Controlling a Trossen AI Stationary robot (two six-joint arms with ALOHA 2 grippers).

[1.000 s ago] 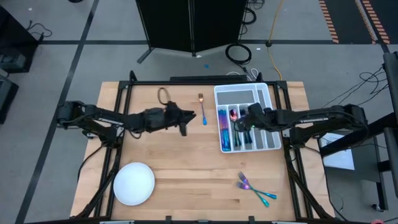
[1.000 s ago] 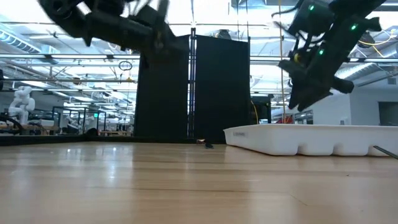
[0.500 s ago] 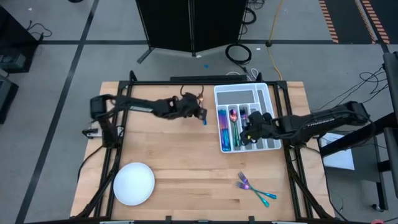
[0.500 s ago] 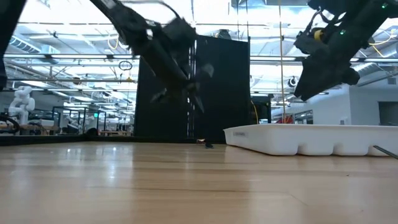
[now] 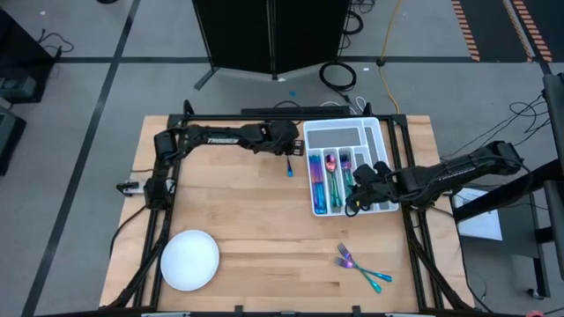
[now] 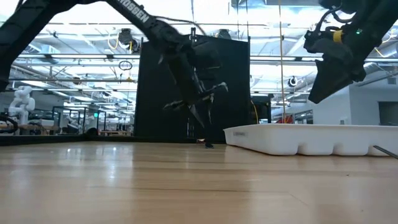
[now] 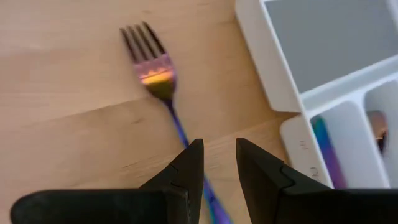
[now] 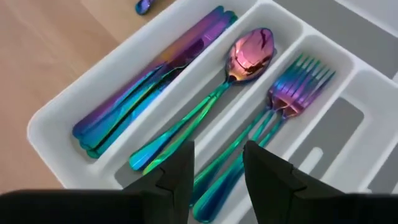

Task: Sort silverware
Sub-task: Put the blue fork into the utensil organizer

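High view: left tool (image 5: 288, 150) hovers over a lone fork (image 5: 287, 164) on the tabletop (image 5: 256, 220) beside the tray (image 5: 381, 141); two forks (image 5: 361, 269) lie near the front edge.
Left wrist: fingers (image 7: 189, 171) slightly apart, empty.
Right wrist: right tool (image 8: 217, 168) slightly apart, empty, above sorted knives (image 8: 149, 87), spoon (image 8: 239, 62), forks (image 8: 292, 90).

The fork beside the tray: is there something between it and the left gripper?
Nothing visible. The left gripper hangs with fingers apart over the handle of the fork, which lies alone on bare wood beside the white tray.
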